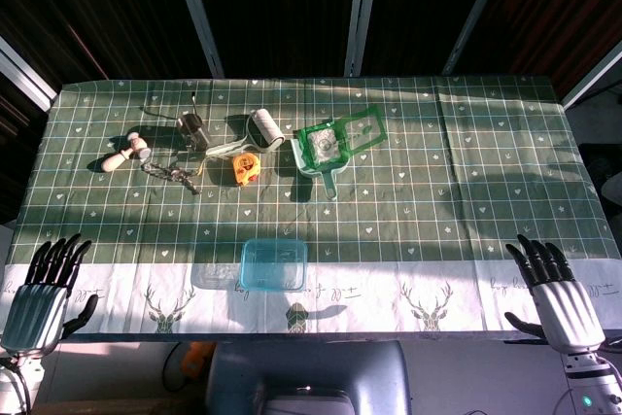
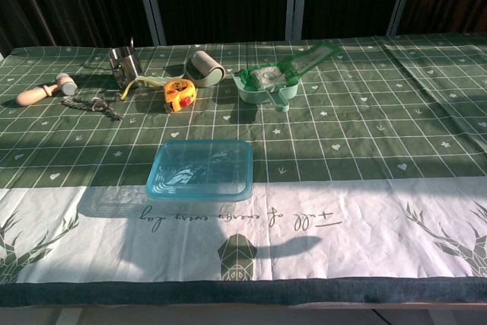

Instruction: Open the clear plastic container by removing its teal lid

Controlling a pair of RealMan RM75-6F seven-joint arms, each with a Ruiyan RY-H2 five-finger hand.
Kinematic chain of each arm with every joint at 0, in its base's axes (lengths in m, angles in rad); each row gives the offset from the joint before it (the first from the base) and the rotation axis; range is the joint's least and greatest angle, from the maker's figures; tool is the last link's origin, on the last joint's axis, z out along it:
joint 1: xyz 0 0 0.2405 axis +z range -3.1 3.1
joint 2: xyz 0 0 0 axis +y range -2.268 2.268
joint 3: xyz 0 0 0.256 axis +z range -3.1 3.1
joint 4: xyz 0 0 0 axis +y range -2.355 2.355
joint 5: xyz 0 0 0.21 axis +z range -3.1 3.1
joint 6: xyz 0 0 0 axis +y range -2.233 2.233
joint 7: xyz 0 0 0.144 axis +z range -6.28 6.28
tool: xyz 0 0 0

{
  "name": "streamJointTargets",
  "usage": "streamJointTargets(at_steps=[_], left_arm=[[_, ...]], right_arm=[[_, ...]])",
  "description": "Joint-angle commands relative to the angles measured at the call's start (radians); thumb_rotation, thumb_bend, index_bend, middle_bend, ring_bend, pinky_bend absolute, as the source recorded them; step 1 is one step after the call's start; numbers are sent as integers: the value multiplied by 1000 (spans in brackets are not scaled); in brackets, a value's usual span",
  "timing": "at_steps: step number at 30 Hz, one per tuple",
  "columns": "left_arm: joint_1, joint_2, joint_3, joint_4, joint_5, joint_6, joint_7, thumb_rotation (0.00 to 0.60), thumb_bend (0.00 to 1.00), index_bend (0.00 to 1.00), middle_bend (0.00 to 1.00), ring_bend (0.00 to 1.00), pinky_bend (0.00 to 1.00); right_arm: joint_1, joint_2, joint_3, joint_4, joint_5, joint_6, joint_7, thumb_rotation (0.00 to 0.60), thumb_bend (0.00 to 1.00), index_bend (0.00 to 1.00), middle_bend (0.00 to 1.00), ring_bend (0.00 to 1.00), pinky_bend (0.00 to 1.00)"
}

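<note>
The clear plastic container with its teal lid (image 1: 273, 264) sits closed near the front edge of the table, a little left of centre; the chest view shows the container (image 2: 201, 170) flat on the cloth with the lid on. My left hand (image 1: 44, 293) hovers off the front left corner, fingers spread, holding nothing. Off the front right corner my right hand (image 1: 556, 294) is likewise spread and empty. Both hands are far from the container. Neither hand appears in the chest view.
Behind the container lie a yellow tape measure (image 1: 245, 167), a roll of tape (image 1: 264, 128), a green dustpan set (image 1: 335, 146), a metal cup (image 1: 194, 128), a chain (image 1: 173, 173) and a wooden-handled mallet (image 1: 124, 154). The tablecloth (image 1: 466, 201) is green checked with a white front band.
</note>
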Motion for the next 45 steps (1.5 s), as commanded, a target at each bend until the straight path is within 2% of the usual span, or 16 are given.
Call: streamJointTargets(at_steps=[1, 5, 8, 12, 17, 22, 29, 38, 45], left_arm=[[-8, -3, 5, 5, 24, -18, -22, 600, 323, 0, 0, 0, 0], [-60, -29, 18, 49, 109, -71, -148, 600, 310, 0, 0, 0, 0], [-133, -61, 25, 90, 169, -150, -264, 600, 295, 0, 0, 0, 0], [-243, -115, 15, 110, 203, -287, -347, 600, 287, 0, 0, 0, 0], [-339, -213, -12, 142, 220, -400, -322, 600, 289, 0, 0, 0, 0], [-375, -247, -18, 156, 220, -451, -311, 600, 289, 0, 0, 0, 0], [-496, -365, -84, 219, 141, -603, -340, 600, 292, 0, 0, 0, 0], [-545, -436, -106, 280, 77, -643, -294, 600, 288, 0, 0, 0, 0], [-575, -427, -118, 288, -3, -712, -295, 600, 287, 0, 0, 0, 0]], right_arm=[[2, 2, -2, -1, -2, -5, 3, 600, 156, 0, 0, 0, 0], [-1, 4, -2, -1, -7, 4, 11, 600, 157, 0, 0, 0, 0], [1, 3, 1, 1, -4, 0, 11, 600, 157, 0, 0, 0, 0], [8, 3, 1, 2, 2, -18, 8, 600, 156, 0, 0, 0, 0], [11, 10, 0, -3, 11, -32, 15, 600, 157, 0, 0, 0, 0], [12, 12, -4, -5, 3, -33, 20, 600, 156, 0, 0, 0, 0], [14, 32, -15, -14, -9, -41, 47, 600, 157, 0, 0, 0, 0], [15, 34, -19, -17, -16, -42, 49, 600, 156, 0, 0, 0, 0], [16, 37, -16, -17, -11, -43, 55, 600, 157, 0, 0, 0, 0]])
